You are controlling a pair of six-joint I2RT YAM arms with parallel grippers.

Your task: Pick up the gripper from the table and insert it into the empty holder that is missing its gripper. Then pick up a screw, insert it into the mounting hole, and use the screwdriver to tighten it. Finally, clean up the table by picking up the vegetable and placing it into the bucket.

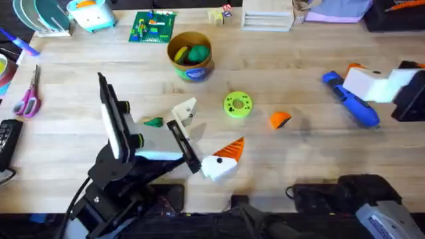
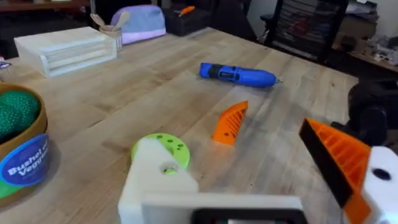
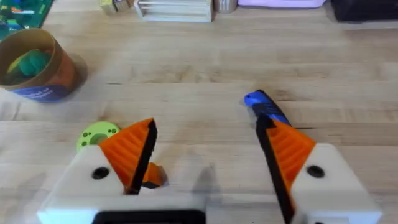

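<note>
The orange ribbed gripper lies on the table right of a lime-green holed disc. My left gripper is open. One side is the off-white holder with no pad and a mounting hole; the other finger carries an orange pad. The dark-green vegetable lies beside the left arm. The tan bucket holds a round green toy. My right gripper hangs open over the blue screwdriver. A screw is out of view.
Pink-handled scissors and a black device lie at the left edge. A green brick plate and a white slatted rack stand along the back. Bare wood lies between the orange pad and the screwdriver.
</note>
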